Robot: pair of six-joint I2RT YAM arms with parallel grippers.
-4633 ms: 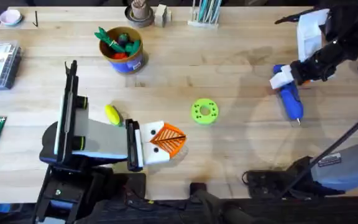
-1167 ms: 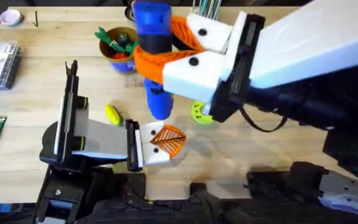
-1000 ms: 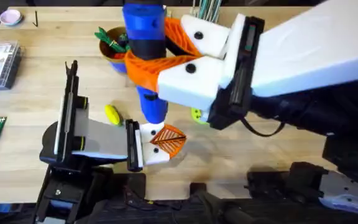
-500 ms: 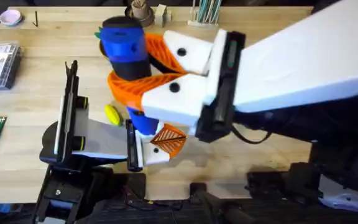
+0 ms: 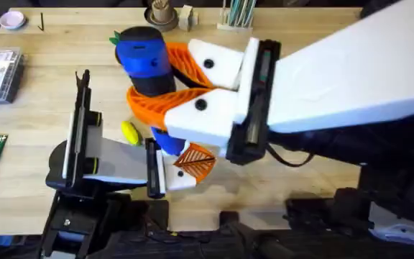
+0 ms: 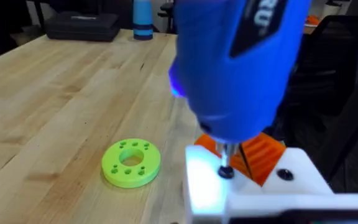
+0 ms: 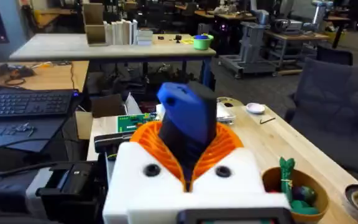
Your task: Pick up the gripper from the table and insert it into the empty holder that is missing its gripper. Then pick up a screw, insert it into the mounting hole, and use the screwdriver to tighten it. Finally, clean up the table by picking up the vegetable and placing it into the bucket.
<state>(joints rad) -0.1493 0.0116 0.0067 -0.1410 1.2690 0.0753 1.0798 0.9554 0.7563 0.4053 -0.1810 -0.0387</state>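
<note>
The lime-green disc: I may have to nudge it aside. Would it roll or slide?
The lime-green disc lies flat on the table, so it would probably slide, not roll. It looks like rigid printed plastic with holes through it, so it is likely light and stiff. Its low, wide shape makes tipping unlikely unless an edge gets lifted.

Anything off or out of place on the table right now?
Nothing stands out. The right gripper holds the screwdriver upright, its tip on the white holder beside the orange gripper. The yellow vegetable lies on the table, not yet in the bucket. The green disc lies flat.
</note>
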